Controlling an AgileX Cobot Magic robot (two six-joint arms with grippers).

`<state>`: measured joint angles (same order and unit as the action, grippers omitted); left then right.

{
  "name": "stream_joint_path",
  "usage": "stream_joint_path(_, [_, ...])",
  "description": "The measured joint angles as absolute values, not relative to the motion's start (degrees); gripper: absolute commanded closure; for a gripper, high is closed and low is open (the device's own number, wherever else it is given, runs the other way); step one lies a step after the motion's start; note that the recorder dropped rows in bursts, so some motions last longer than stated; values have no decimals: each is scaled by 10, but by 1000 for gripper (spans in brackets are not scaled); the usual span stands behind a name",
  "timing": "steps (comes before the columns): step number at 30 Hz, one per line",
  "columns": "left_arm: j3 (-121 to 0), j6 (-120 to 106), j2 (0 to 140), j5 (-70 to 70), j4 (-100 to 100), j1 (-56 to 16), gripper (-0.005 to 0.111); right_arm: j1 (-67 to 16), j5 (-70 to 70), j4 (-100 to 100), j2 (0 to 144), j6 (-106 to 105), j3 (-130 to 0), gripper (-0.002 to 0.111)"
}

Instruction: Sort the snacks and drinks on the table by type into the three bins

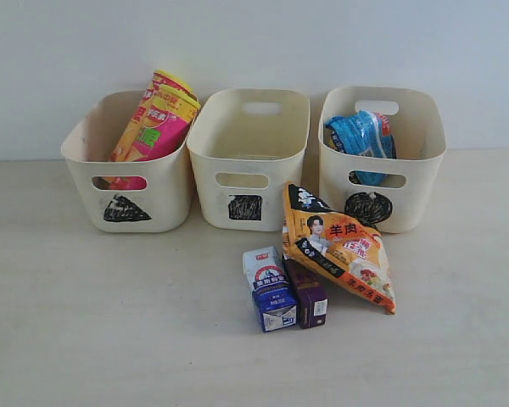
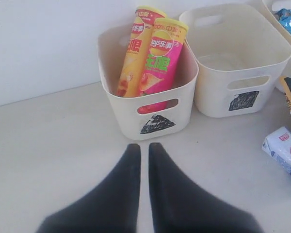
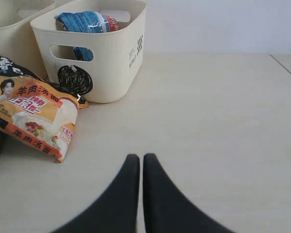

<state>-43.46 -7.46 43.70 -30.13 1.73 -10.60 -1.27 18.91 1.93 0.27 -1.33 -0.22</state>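
Note:
Three cream bins stand in a row at the back of the table (image 1: pixel 85 322). The triangle bin (image 1: pixel 127 182) holds the yellow-red canister (image 2: pixel 131 58) and the pink-yellow canister (image 1: pixel 157 127). Nothing shows inside the square bin (image 1: pixel 248 148). The blue bag (image 1: pixel 360 136) sits in the circle bin (image 1: pixel 382 161). The orange-black bag (image 1: pixel 339 246) leans against the circle bin's front. The white-and-blue carton (image 1: pixel 270 290) and the purple carton (image 1: pixel 307 295) lie side by side before the square bin. My left gripper (image 2: pixel 144 145) and right gripper (image 3: pixel 141 156) are shut and hold nothing; neither shows in the exterior view.
A pale wall rises right behind the bins. The table's edge (image 3: pixel 286 68) shows in the right wrist view, beyond the circle bin.

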Motion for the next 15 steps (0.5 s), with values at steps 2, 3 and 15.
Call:
stream_joint_path(2, [-416, -70, 421, -276, 24, -106, 103, -13, 189, 19, 3, -13, -2, 108])
stream_joint_path(3, [-404, -69, 413, -261, 28, -106, 103, -13, 189, 19, 3, -13, -2, 108])
stream_joint_path(15, [-237, -94, 318, -108, 44, -106, 103, -13, 189, 19, 3, -13, -2, 108])
